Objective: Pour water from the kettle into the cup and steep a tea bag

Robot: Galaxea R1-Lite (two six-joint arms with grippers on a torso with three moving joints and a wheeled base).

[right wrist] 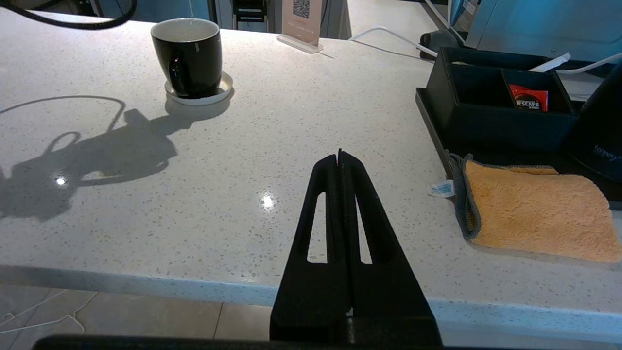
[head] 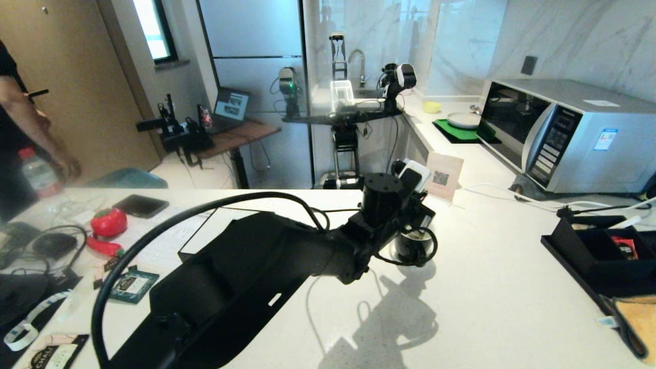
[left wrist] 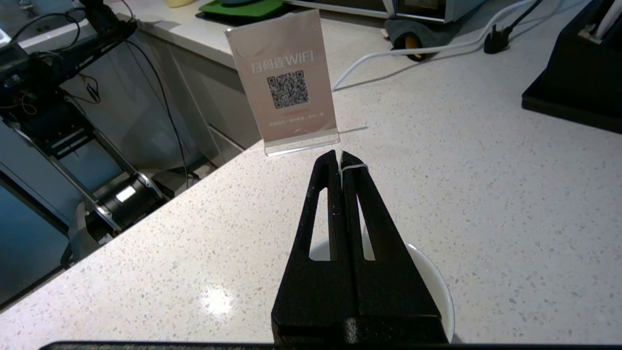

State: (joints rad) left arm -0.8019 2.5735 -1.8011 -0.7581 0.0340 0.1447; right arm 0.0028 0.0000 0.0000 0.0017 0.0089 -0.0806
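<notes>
The glossy black cup (right wrist: 187, 53) with its white inside stands on a small white saucer (right wrist: 219, 91) near the counter's middle. My left arm's wrist (head: 382, 197) hangs right over the cup (head: 412, 247). Seen from the left wrist, my left gripper (left wrist: 340, 158) is shut on the thin white string (left wrist: 354, 167) of the tea bag, above the cup's rim (left wrist: 440, 284). The bag itself is hidden under the fingers. The matte black kettle (right wrist: 601, 131) stands at the far right. My right gripper (right wrist: 340, 154) is shut and empty over the counter's near edge. No water shows.
A WiFi sign (left wrist: 286, 82) stands just beyond the cup. A black organiser tray (right wrist: 486, 97), an orange cloth (right wrist: 534, 214) and a microwave (head: 564, 128) fill the right side. Teal sachets (head: 132, 285) and a red pepper (head: 108, 222) lie left, near a person's arm (head: 25, 123).
</notes>
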